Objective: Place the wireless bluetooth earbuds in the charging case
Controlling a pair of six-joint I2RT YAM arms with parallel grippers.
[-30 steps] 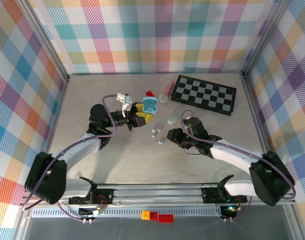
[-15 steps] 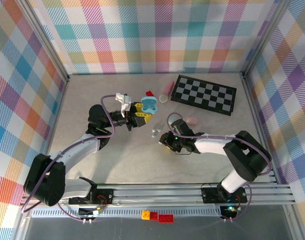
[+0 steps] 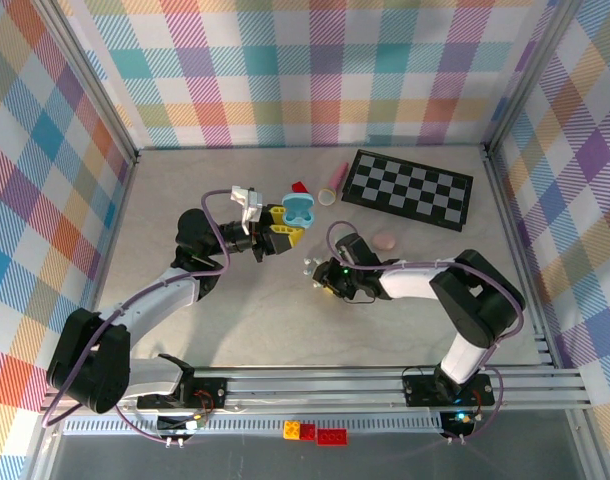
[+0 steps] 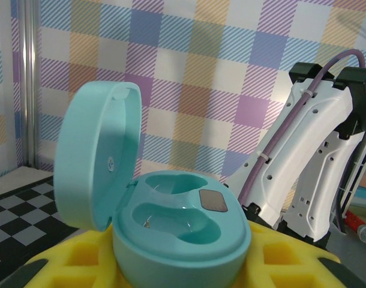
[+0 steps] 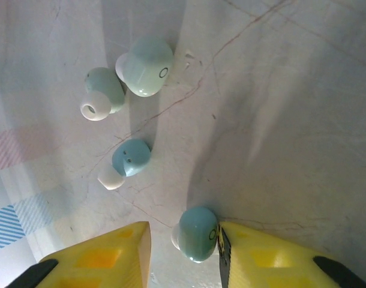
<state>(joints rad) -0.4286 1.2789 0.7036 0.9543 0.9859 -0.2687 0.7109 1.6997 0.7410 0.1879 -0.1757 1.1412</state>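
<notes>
Between the spread yellow foam pads (image 5: 105,255) of the right end effector (image 5: 183,239) lies a pale mint plastic earbud (image 5: 196,233), resting on the scratched grey desk (image 5: 279,120). One pad looks to be just touching it and the other stands a little off, so nothing is pinched yet. The end effector sits low and points down at the desk, I judge so that closing will bring the pads onto this one bud alone. Just beyond the fingertips is a teal-blue earbud with a white tip (image 5: 129,161). Farther out is a pair of whitish-mint earbuds (image 5: 148,58), close against each other. All three lie loose on the desk, apart from the bracketed one.

Across from that cluster, the left end effector (image 3: 287,230) pinches a turquoise oval plastic charging case (image 4: 183,231) by its base. The case is upright, with its rounded hinged lid (image 4: 93,162) thrown back. The two moulded wells (image 4: 171,221) face up and look empty, so no bud is seated yet. Holding the case open and near the buds seems meant to give the other arm a steady, short target.

Beyond the held case, a black-and-white checkered board (image 3: 410,188) lies flat, well apart from both end effectors. A pink oval case (image 3: 383,240) rests closed on the desk near the right wrist, out of the way of the grasp.
</notes>
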